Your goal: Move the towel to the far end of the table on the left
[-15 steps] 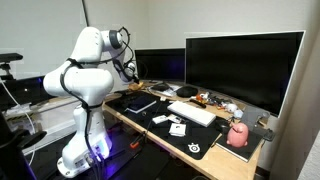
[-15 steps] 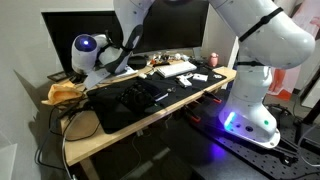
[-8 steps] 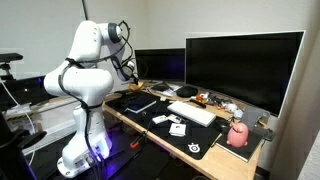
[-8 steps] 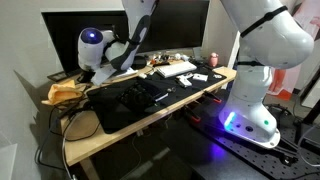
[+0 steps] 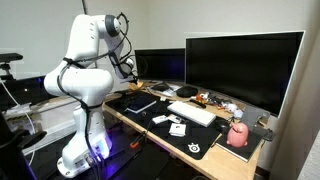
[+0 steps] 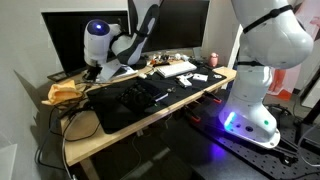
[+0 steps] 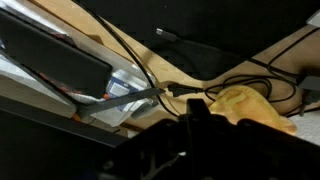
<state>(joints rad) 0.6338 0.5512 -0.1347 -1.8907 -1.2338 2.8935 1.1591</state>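
Hovering with the tool (image 6: 98,70) above the tabletop (image 6: 150,118), apart from the yellow towel (image 6: 64,92) and at 1 o'clock of it. Fingers pressed together. Towel crumpled at the tabletop's end, 9 o'clock in an exterior view; 4 o'clock in the wrist view, beside black cables (image 7: 140,62).

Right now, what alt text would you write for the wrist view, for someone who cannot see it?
A crumpled yellow towel lies on a light wooden table, close beside the dark, blurred gripper at the bottom edge. Black cables cross the wood, and a flat black object fills the upper left.
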